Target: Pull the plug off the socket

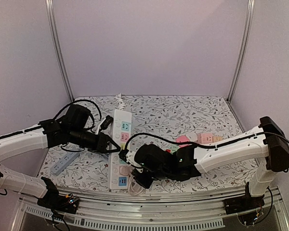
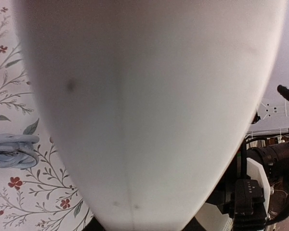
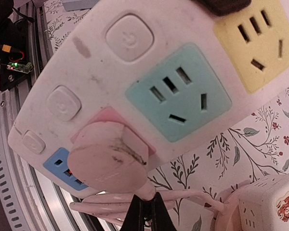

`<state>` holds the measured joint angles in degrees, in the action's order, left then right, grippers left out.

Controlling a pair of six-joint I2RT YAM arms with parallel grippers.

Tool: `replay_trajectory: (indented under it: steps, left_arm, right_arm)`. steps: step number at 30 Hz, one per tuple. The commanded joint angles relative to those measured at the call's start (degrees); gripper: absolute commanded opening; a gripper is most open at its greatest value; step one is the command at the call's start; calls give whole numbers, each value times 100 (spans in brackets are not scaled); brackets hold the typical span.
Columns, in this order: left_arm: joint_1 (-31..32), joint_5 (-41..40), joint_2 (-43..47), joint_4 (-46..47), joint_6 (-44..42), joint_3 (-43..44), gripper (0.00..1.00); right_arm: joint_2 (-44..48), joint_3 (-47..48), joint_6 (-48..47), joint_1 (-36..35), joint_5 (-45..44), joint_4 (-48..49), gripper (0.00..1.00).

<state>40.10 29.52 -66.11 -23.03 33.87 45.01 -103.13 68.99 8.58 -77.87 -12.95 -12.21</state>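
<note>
Plug (image 3: 108, 161): pink, round-backed, fully seated in the pink socket (image 3: 102, 120) of the near strip (image 3: 86, 67), next to the teal socket (image 3: 178, 98) and close to the button end.
Cord (image 3: 183, 196): thin and pink, leaving the plug's lower edge and trailing across the table.
Handling: likely light, rigid plastic with a smooth back that could slip. Pin friction holds it, so it wants a firm, straight pull. The strip looks light too and may lift with it unless pinned.
Hold: best taken across the plug's sides, not by the cord, which is soft and could strain.
Right gripper (image 3: 144, 217): closed tight, tips at the cord's neck. I cannot tell whether the cord is pinched.
Left gripper (image 1: 111, 144): at the strip's middle. A white surface fills its wrist view, and its jaws are partly open, most likely gripping it.
</note>
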Motion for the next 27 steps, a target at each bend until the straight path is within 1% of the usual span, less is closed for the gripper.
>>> replay_trajectory:
  steps: [1,5,8,10,14,17,20,22,27]
  left_arm:
    - [95,343,377,-92,-63,69,0]
    - [103,-540,255,-664,-409,82,0]
    - [104,-1234,-99,-1184,-651,231,0]
    - [112,-1413,-309,-1340,-743,331,0]
    - [121,-1555,-434,-1281,-746,391,0]
    - [121,-1559,-371,-1223,-722,407,0]
    - [121,-1324,-256,-1056,-675,325,0]
    - [121,-1081,-156,-902,-626,240,0]
    - [108,-256,96,-470,-399,40,0]
  right_arm:
    - [129,35,248,398,-577,-219,0]
    - [504,-56,362,395,-459,-348,0]
    - [779,-106,443,387,-360,-366,0]
    - [857,-76,484,373,-316,-383,0]
    - [869,46,466,270,-359,-434,0]
    - [826,71,456,225,-379,-427,0]
    - [741,46,467,222,-471,-430,0]
    - [684,-40,537,243,-566,-385,0]
    - [576,-431,834,454,-402,-27,0]
